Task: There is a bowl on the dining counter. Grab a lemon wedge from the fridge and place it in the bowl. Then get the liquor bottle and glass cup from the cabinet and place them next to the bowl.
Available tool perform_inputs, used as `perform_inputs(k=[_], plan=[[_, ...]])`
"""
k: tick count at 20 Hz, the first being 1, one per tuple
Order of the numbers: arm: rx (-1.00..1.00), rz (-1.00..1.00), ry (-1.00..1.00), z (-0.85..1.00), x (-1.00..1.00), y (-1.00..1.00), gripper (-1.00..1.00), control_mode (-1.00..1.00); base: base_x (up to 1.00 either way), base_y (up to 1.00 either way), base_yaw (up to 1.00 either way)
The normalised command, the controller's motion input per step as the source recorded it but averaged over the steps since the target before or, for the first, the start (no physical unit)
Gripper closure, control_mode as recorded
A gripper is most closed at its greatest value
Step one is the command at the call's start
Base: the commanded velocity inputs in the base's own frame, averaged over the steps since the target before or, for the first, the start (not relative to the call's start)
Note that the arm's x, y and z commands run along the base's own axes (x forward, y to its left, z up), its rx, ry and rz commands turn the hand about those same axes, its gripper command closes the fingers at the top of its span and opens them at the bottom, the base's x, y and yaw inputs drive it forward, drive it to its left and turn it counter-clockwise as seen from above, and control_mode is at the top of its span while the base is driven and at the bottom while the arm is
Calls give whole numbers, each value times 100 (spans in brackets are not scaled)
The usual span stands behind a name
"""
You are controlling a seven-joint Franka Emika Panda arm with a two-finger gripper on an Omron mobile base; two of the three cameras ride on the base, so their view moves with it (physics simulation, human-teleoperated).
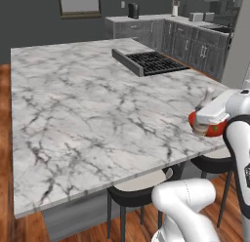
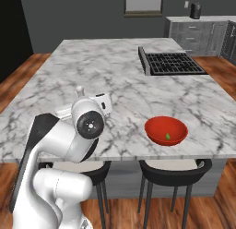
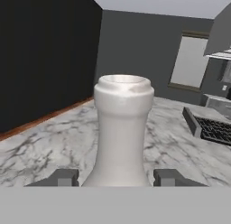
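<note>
Overhead, nothing looms: the white arm folds low at the near edge of the dining counter (image 2: 120, 66), its forearm laid out level above the marble. Seen from the hand, the gripper (image 3: 116, 177) has its two dark fingers (image 3: 66, 177) standing either side of the liquor bottle (image 3: 123, 128), whose pale whitish neck rises upright between them; they sit close against its lower body, gripping it. From the right base camera the bottle's top (image 2: 80, 91) pokes up beside the wrist, well left of the bowl (image 2: 159, 126). That red bowl rests near the counter's front edge with the lemon wedge (image 2: 168, 137) inside. Farther back the black cooktop (image 2: 173, 63) is set into the slab, dark walls and grey cabinets (image 2: 198, 34) behind.
</note>
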Motion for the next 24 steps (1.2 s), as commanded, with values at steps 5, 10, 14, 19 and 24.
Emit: perform_inputs(k=[5,10,14,19,24], plan=[[-8,5,4,-34,0,-6,100,-100,0,0,0],[-2,7,3,-29,19,-10,100,-100,0,0,0],[0,10,5,-25,50,-11,100,-100,0,0,0],[2,9,2,-32,41,-12,100,-100,0,0,0],[1,9,0,-33,23,-11,100,-100,0,0,0]])
